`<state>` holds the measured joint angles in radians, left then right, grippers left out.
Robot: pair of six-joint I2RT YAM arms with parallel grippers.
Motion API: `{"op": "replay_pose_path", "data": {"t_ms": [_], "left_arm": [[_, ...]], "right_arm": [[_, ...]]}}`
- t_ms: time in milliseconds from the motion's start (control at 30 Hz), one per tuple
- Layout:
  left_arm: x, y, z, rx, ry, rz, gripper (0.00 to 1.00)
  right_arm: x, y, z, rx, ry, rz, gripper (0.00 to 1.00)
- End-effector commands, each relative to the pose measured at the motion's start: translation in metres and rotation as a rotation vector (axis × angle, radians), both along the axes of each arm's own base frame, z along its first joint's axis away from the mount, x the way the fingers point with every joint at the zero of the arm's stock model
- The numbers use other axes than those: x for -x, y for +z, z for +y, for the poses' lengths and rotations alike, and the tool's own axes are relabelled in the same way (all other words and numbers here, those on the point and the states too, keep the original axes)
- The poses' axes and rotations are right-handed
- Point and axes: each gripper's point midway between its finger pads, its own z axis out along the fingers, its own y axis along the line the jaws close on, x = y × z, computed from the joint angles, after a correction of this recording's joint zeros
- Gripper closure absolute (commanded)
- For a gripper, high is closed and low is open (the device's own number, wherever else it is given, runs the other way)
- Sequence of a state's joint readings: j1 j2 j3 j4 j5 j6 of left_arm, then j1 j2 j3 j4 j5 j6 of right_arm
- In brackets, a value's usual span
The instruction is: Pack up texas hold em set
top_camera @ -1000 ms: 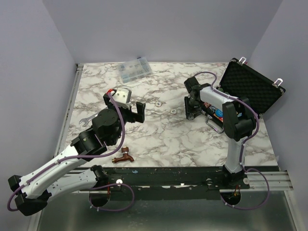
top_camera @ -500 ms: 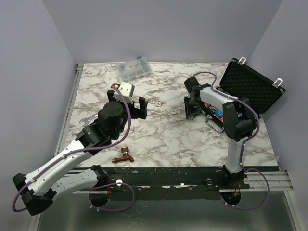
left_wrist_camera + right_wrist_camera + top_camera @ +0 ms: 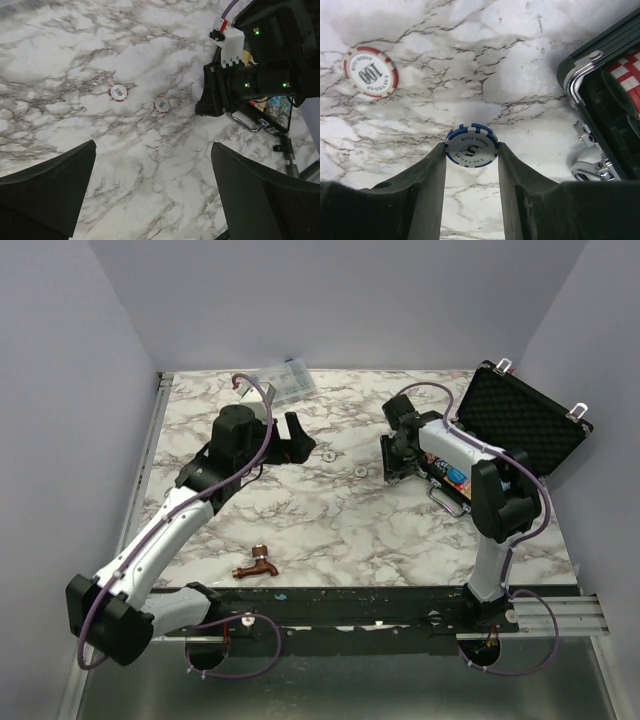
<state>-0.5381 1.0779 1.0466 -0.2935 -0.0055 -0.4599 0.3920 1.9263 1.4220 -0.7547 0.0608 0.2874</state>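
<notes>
The set's black foam-lined case lies open at the right, with chip rows showing at its near edge. My right gripper is shut on a blue-and-white chip, pinched edgewise just above the marble, left of the case. From above, that gripper sits at the case's left side. A red 100 chip lies flat nearby. Two loose chips rest mid-table, and the left wrist view shows them as red-rimmed. My left gripper hangs open above bare marble.
A clear plastic compartment box sits at the back of the table. A copper faucet lies near the front edge. The case's silver handle sticks out toward the table's middle. Purple walls close in three sides.
My left arm has stretched out toward the back, carrying its open gripper down and right, nearer the two loose chips. The right gripper has barely moved and holds the blue chip throughout.
</notes>
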Motion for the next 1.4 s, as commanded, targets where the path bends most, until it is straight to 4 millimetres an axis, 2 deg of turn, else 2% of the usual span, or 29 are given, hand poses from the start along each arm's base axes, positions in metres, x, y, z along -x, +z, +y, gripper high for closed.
{"op": "replay_pose_path", "data": {"t_ms": [0, 133, 233, 333, 533, 733, 933, 1133, 1367], "left_arm": [[0.002, -0.024, -0.044, 0.237, -0.271, 0.289, 0.05], [-0.004, -0.061, -0.070, 0.420, -0.462, 0.558, 0.12], [-0.006, -0.077, -0.086, 0.535, -0.568, 0.680, 0.18], [-0.008, -0.094, -0.092, 0.584, -0.598, 0.753, 0.24], [-0.013, -0.114, -0.095, 0.607, -0.589, 0.823, 0.34], [-0.016, -0.124, -0.099, 0.641, -0.595, 0.865, 0.46], [-0.022, -0.135, -0.101, 0.637, -0.587, 0.894, 0.46], [-0.017, -0.135, -0.113, 0.639, -0.650, 0.908, 0.45], [-0.011, -0.133, -0.119, 0.664, -0.698, 0.928, 0.50]], "right_arm": [[0.014, 0.019, 0.016, -0.027, 0.050, 0.000, 0.99], [0.023, 0.038, 0.037, -0.047, 0.122, -0.013, 0.99], [0.033, 0.052, 0.057, -0.059, 0.195, -0.027, 0.99], [0.042, 0.064, 0.075, -0.097, 0.244, -0.025, 0.99], [0.052, 0.077, 0.093, -0.115, 0.295, -0.033, 0.99], [0.056, 0.090, 0.103, -0.121, 0.322, -0.054, 0.99], [0.061, 0.101, 0.110, -0.143, 0.344, -0.069, 0.99], [0.063, 0.106, 0.120, -0.152, 0.367, -0.075, 0.99], [0.064, 0.111, 0.126, -0.149, 0.387, -0.085, 0.99]]}}
